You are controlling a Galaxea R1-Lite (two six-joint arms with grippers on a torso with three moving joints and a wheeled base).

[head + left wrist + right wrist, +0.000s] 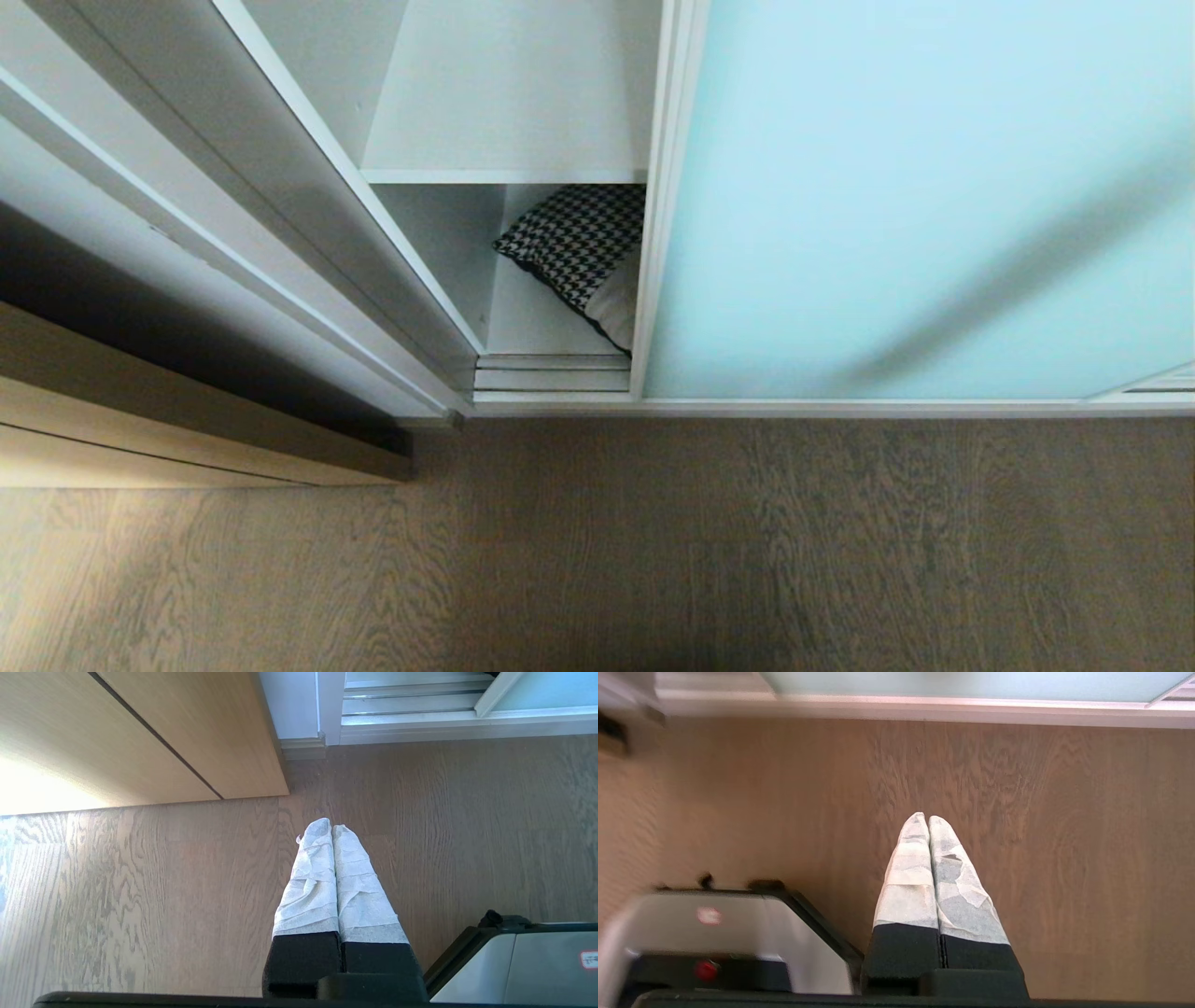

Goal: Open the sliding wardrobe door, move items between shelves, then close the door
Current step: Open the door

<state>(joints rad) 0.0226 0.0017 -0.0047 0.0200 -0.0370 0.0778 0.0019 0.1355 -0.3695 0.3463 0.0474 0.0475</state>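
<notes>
Lower shelf [532,327]: holds cushion [581,245], at 12 o'clock, half hidden by sliding wardrobe door [915,196].
Upper shelf [509,103]: bare.
Wrist views only: left gripper [331,828] and right gripper [923,819], both closed, empty, above floor [653,541].

cushion [581,245] partly hidden behind sliding wardrobe door [920,201], right wrist view blurred at one side

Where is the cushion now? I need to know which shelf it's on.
In the head view, the cushion lies on the lower shelf, under the upper shelf, partly hidden behind the door frame's left edge.
</notes>
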